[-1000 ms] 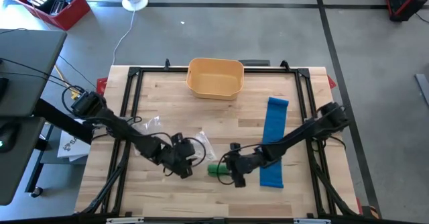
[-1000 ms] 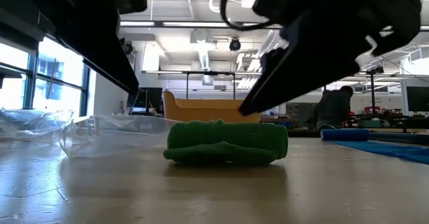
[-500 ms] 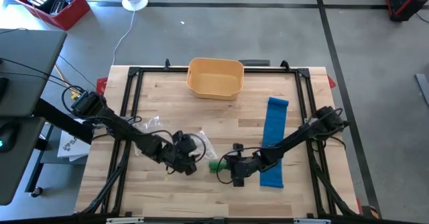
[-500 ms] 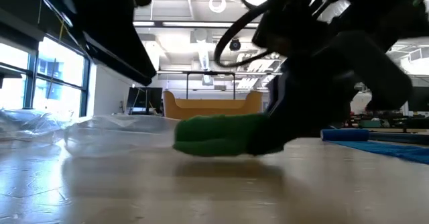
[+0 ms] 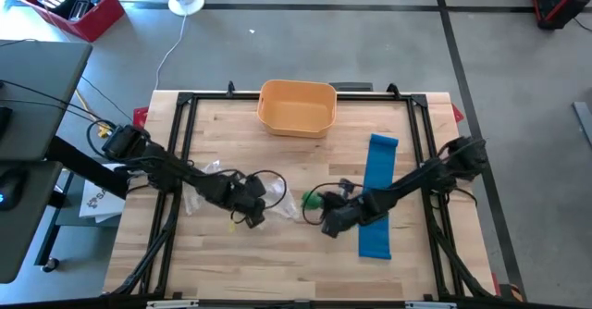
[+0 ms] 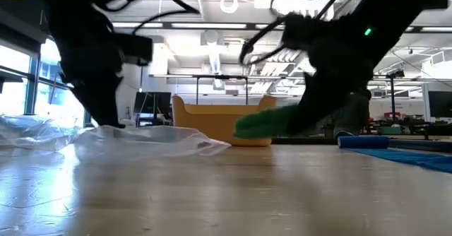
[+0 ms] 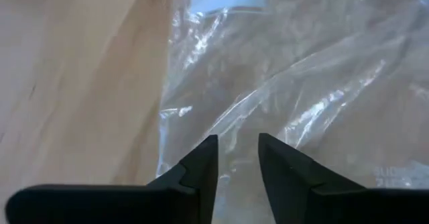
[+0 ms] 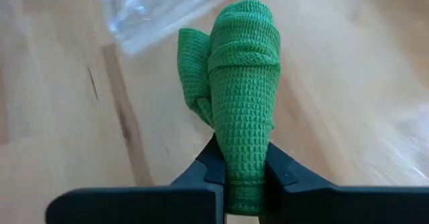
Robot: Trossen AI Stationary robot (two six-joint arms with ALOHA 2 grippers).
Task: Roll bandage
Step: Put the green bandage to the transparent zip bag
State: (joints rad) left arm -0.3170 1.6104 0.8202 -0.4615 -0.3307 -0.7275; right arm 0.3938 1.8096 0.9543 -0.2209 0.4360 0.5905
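While the right gripper squeezes one end of the green bandage and holds it up off the table near the middle, the roll sticks straight out from the fingers. The left gripper, fingers a little apart, presses on a plastic wrapper. I think the pick-up is done, and next the loose end must be found to roll it tight.

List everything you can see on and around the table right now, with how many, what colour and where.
green bandage roll: one, green, lifted off the table near its middle, in the right gripper
blue cloth strip: one, blue, flat on the table's right part
clear plastic wrappers: two, transparent, crumpled on the table's left part
bin: one, yellow-orange, at the table's far edge
red crate: one, red, on the floor, far left
left gripper: one, dark, over a wrapper, fingers narrowly apart
right gripper: one, dark, shut on the bandage roll
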